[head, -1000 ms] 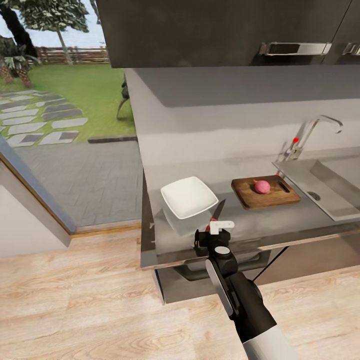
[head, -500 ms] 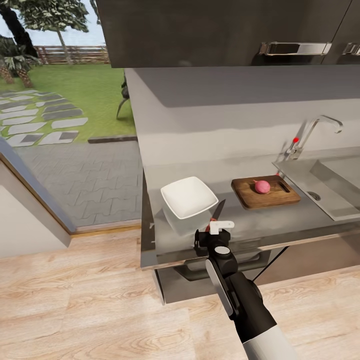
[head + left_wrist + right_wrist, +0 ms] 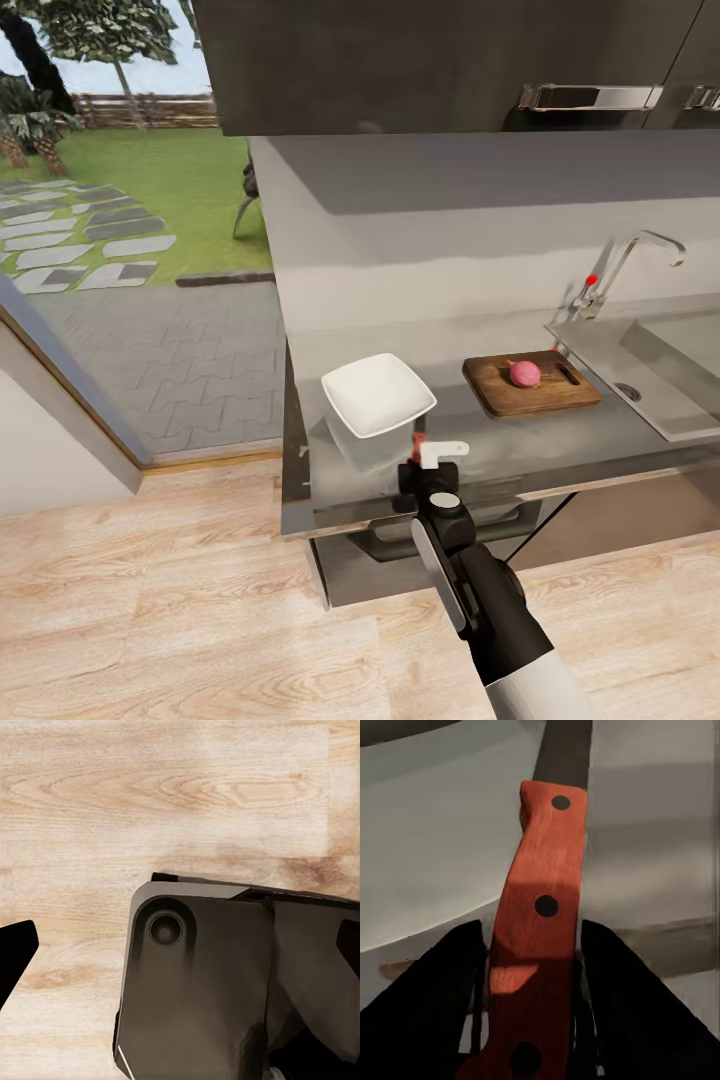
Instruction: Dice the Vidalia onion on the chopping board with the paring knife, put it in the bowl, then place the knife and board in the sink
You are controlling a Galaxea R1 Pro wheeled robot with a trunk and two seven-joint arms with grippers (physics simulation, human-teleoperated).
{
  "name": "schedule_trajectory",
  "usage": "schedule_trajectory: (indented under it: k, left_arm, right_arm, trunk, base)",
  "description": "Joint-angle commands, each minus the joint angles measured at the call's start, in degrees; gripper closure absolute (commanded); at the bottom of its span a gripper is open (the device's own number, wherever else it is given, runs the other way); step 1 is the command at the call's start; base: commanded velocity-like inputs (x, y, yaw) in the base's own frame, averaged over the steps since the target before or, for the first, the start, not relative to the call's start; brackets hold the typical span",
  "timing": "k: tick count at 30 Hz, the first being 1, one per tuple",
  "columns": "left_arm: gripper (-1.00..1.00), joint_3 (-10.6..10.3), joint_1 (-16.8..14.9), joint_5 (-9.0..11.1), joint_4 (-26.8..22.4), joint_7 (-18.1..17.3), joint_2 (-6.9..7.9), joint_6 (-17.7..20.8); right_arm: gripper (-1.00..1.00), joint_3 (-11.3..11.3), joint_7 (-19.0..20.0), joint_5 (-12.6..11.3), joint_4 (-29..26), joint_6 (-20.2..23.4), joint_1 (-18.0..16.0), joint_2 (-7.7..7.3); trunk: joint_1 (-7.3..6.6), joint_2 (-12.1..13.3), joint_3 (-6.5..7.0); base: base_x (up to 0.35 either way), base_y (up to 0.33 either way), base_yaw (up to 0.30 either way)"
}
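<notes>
At the counter [image 3: 560,440], your right end effector [image 3: 428,462] grips the paring knife [image 3: 540,915]; carry it right to the onion [image 3: 524,373] on the chopping board [image 3: 530,385].

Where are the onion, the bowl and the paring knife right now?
Vidalia onion [image 3: 524,373]: head view, middle of the bulb on the chopping board.
bowl [image 3: 377,395]: head view, inner floor.
paring knife [image 3: 540,900]: right wrist view, mid-handle between the fingers.

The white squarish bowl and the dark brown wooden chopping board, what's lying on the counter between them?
Nothing: in the head view only bare grey countertop separates the white squarish bowl from the dark brown chopping board, which carries the pink onion.
</notes>
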Motion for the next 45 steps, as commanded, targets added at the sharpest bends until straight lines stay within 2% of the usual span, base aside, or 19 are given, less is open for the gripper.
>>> schedule_trajectory:
  k: [1,7,15,19,26,45]
  left_arm:
    - [-1.0,0.04,0.03,0.35,-0.07,0.05,-0.03,-0.08]
    - [-1.0,0.04,0.03,0.35,-0.07,0.05,-0.03,-0.08]
    - [-1.0,0.05,0.03,0.35,-0.07,0.05,-0.03,-0.08]
    - [-1.0,0.04,0.03,0.35,-0.07,0.05,-0.03,-0.08]
    - [-1.0,0.04,0.02,0.3,-0.07,0.05,-0.11,-0.09]
    - [-1.0,0.04,0.02,0.27,-0.07,0.05,-0.12,-0.1]
  right_arm:
    - [1.0,-0.04,-0.5,-1.15,0.0,0.08,-0.04,0.0]
    - [1.0,-3.4,-0.54,-1.22,-0.07,0.1,-0.04,0.0]
    - [1.0,-4.18,-0.54,-1.22,-0.09,0.1,-0.04,0.0]
    - [1.0,-5.42,-0.54,-1.24,-0.09,0.1,-0.04,0.0]
    - [1.0,-5.75,-0.54,-1.26,-0.09,0.1,-0.04,0.0]
    - [1.0,-5.68,-0.48,-1.31,-0.13,0.02,-0.04,0.0]
  trunk:
    - [0.02,-0.06,-0.07]
    - [0.02,-0.06,-0.07]
    - [0.02,-0.06,0.01]
    - [0.02,-0.06,0.33]
    - [0.02,-0.06,0.96]
    - [0.02,-0.06,2.7]
  base:
    - [0.0,0.0,0.0]
    - [0.0,0.0,0.0]
    - [0.0,0.0,0.0]
    - [0.0,0.0,0.0]
    - [0.0,-0.093,0.0]
    - [0.0,-0.263,0.021]
